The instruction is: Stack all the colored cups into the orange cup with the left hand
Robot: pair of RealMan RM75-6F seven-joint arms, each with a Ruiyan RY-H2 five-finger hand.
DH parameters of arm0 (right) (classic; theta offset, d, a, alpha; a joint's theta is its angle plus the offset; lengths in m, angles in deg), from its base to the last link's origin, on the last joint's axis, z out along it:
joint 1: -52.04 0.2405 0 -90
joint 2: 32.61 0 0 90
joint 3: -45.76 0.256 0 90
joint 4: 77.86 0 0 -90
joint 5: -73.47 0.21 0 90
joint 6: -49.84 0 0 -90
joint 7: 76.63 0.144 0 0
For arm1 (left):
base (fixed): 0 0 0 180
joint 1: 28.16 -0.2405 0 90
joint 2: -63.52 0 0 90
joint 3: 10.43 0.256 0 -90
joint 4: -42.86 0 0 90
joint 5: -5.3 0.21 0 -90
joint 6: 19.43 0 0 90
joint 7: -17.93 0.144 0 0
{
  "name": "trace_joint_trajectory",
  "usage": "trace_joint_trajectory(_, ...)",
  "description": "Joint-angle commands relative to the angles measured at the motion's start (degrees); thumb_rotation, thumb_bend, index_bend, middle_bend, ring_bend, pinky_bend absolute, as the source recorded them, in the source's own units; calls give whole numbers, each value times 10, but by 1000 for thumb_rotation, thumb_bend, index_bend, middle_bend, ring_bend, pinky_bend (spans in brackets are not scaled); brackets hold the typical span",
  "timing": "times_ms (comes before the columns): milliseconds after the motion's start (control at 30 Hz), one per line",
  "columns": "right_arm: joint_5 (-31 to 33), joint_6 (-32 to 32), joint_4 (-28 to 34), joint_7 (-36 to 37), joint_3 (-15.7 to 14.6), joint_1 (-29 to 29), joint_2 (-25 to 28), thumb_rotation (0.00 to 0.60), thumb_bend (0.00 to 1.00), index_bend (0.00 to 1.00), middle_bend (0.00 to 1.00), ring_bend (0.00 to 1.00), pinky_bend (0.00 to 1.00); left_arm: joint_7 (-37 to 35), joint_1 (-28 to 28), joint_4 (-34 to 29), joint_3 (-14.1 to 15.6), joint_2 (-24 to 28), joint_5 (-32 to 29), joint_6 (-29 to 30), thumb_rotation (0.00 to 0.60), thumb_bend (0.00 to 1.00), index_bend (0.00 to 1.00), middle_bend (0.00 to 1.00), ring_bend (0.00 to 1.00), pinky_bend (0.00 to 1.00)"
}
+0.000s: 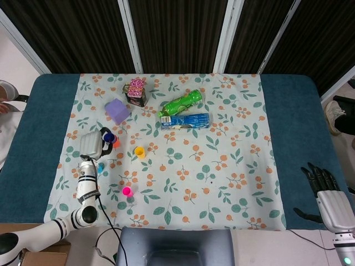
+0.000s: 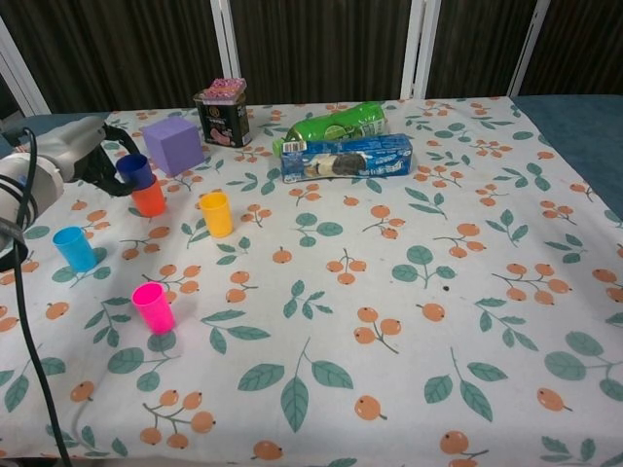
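Note:
My left hand (image 2: 83, 156) (image 1: 91, 145) holds a dark blue cup (image 2: 134, 171) (image 1: 109, 137) whose base sits in the mouth of the orange cup (image 2: 150, 199) (image 1: 115, 143) at the left of the cloth. A yellow cup (image 2: 216, 214) (image 1: 140, 152) stands upright to the right of them. The light blue cup (image 2: 74, 248) (image 1: 99, 167) and the pink cup (image 2: 153, 307) (image 1: 127, 191) stand nearer the front edge. My right hand (image 1: 327, 197) hangs open off the table's right side, only in the head view.
At the back stand a purple block (image 2: 173, 145), a dark tin with a pink lid (image 2: 222, 114), a green bottle lying down (image 2: 336, 125) and a blue biscuit packet (image 2: 346, 158). The floral cloth (image 2: 409, 311) covers the table.

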Motion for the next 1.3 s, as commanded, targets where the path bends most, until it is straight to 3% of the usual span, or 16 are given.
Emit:
trace_joint_trajectory(33, -1, -1, 0, 1, 0, 0, 0, 600, 154, 0, 0, 0, 0, -3, 3, 6, 3, -3, 5, 0, 600, 379, 5, 1000, 1000, 1000)
trace_joint_trajectory(200, 0, -2, 0, 2, 1, -1, 1, 600, 154, 0, 0, 0, 0, -19, -4, -29, 9, 12, 22, 3, 600, 377, 0, 1000, 1000, 1000)
trace_joint_trajectory(400, -1, 1, 0, 1, 0, 0, 0, 600, 155, 0, 0, 0, 0, -20, -17, -129, 24, 43, 37, 9, 600, 375, 0, 1000, 1000, 1000)
trace_joint_trajectory(533, -4, 3, 1, 0, -3, 0, -1, 600, 154, 0, 0, 0, 0, -5, -13, -162, 39, 40, 48, 16, 600, 374, 0, 1000, 1000, 1000)
trace_joint_trajectory(800, -10, 4, 0, 6, -6, 1, 1, 600, 155, 0, 0, 0, 0, 24, 19, -125, 43, -14, 12, -5, 600, 373, 29, 1000, 1000, 1000)
trace_joint_trajectory(1167, -11, 4, -1, 16, -6, 2, 6, 600, 154, 0, 0, 0, 0, 30, 39, -67, 43, -56, 0, -13, 600, 368, 284, 1000, 1000, 1000)
trace_joint_trajectory(1300, -12, 3, -1, 17, -7, 2, 7, 600, 154, 0, 0, 0, 0, 29, 37, -59, 44, -56, 3, -9, 600, 369, 329, 1000, 1000, 1000)
